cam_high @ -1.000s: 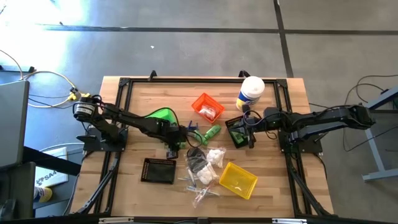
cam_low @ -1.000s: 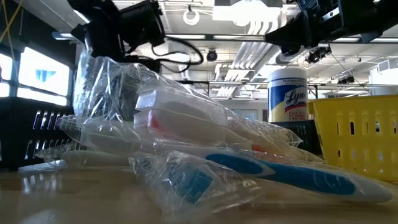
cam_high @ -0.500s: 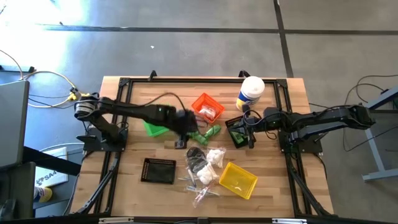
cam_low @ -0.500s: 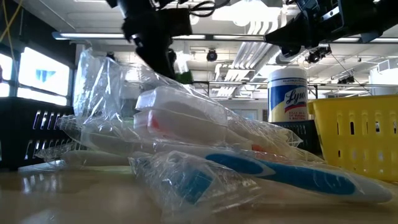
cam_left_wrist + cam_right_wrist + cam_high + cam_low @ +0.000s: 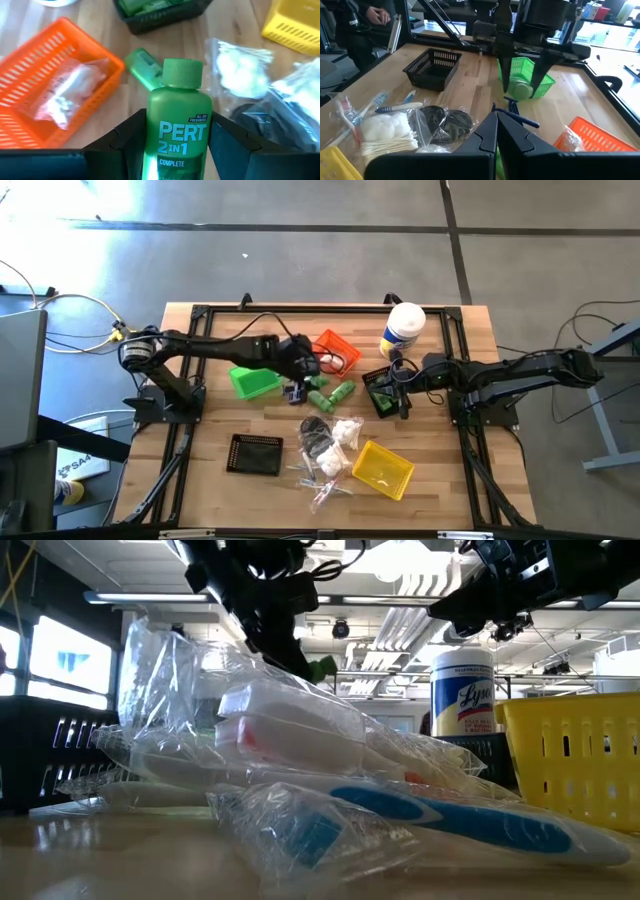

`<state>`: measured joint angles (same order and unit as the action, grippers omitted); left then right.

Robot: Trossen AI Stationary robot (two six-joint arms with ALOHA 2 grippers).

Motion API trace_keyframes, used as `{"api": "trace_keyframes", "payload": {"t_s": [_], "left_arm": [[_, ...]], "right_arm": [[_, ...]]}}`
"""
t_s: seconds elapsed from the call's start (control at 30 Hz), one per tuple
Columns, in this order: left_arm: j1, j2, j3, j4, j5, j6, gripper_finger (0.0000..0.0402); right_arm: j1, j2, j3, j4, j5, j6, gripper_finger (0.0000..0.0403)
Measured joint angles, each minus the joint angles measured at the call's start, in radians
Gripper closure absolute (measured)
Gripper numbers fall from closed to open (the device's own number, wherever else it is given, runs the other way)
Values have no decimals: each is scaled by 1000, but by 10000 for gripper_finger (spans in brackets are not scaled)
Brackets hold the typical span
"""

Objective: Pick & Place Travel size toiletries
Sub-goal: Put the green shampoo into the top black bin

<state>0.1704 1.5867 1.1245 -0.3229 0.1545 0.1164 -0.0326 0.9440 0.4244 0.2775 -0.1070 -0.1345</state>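
Hanging above the wooden table [image 5: 220,325] between the green basket [image 5: 252,382] and the orange basket [image 5: 338,348], left gripper [image 5: 177,137] gripping a green shampoo bottle [image 5: 176,125] by its sides, and hanging over the black basket [image 5: 381,392], right gripper [image 5: 497,131] fully closed, holding nothing.

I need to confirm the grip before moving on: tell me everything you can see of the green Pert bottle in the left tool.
The green Pert bottle is a small glossy plastic bottle with a ribbed green screw cap, still on, and a label reading "PERT 2 IN 1 COMPLETE". It sits between the two dark fingers of the left tool, cap pointing forward, lifted above the table. The fingers press its sides; nothing else touches it. Below lie the orange basket and another green bottle.
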Motion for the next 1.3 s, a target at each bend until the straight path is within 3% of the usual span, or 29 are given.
{"api": "trace_keyframes", "payload": {"t_s": [0.33,0.7,1.07,1.3], "left_arm": [[31,0,-9,54,-3,80,222],[63,13,-207,443,19,47,222],[59,-27,-203,653,22,99,222],[59,-57,-203,699,65,81,222]], "right_arm": [[0,0,0,3,2,-1,401],[0,5,0,14,4,18,401],[0,104,0,258,228,78,401],[0,151,0,374,204,80,401]]}}
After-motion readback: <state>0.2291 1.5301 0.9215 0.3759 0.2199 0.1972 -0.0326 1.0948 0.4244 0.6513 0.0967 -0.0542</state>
